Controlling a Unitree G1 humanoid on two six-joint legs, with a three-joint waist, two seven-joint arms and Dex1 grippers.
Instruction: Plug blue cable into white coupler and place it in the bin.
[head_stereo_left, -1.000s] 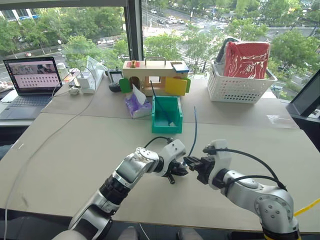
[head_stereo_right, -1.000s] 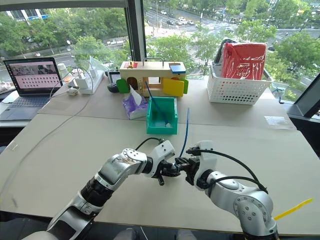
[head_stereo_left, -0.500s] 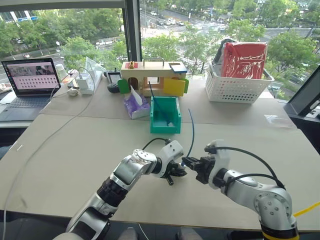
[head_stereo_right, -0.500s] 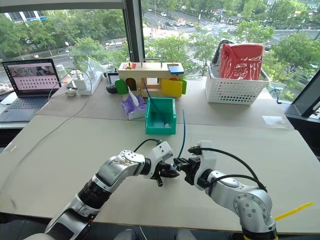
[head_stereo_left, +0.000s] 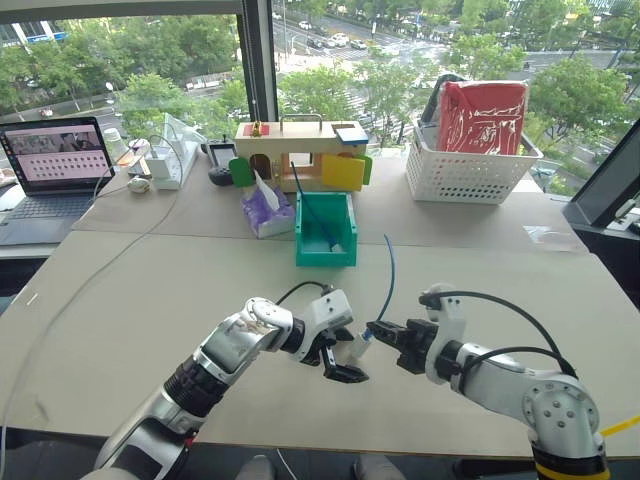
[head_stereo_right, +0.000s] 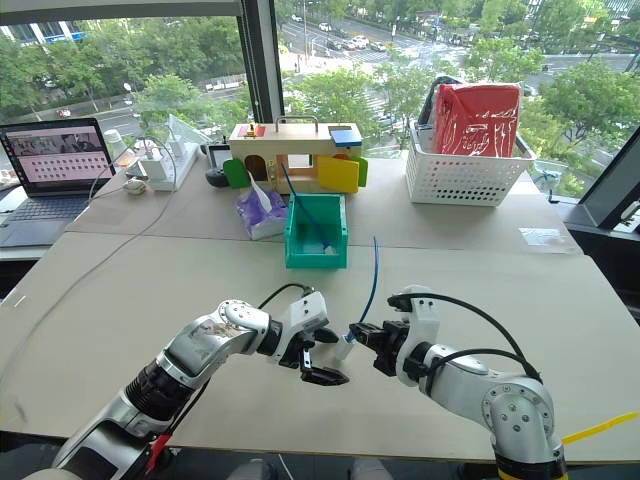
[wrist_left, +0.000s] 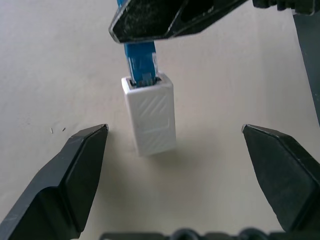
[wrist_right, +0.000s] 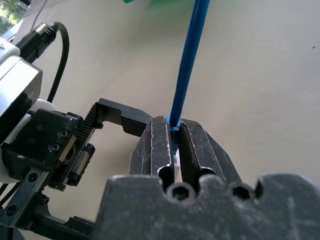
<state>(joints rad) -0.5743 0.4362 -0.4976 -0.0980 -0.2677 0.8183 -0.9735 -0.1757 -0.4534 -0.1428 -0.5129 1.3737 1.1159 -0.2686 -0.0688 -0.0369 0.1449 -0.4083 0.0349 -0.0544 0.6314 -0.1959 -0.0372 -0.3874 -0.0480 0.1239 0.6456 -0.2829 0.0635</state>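
The blue cable (head_stereo_left: 388, 275) rises in a curve from my right gripper (head_stereo_left: 378, 332), which is shut on it just behind its plug (wrist_left: 140, 62). The plug sits inside the white coupler (wrist_left: 150, 117), and the coupler hangs from it just above the table, also seen as a small white block (head_stereo_left: 357, 347). My left gripper (head_stereo_left: 340, 355) is open, its two fingers (wrist_left: 75, 170) standing wide on either side of the coupler without touching it. The teal bin (head_stereo_left: 327, 228) stands farther back, in the middle of the table.
Inside the bin lies another blue cord (head_stereo_left: 312, 212). Behind it are a purple tissue pack (head_stereo_left: 262, 210) and a wooden toy box (head_stereo_left: 295, 152). A white lattice basket (head_stereo_left: 470, 170) stands at the back right, a laptop (head_stereo_left: 50, 170) at the far left.
My left gripper has opened and let go of the coupler, drawing slightly back to the left. The coupler stays on the cable's plug in the shut right gripper.
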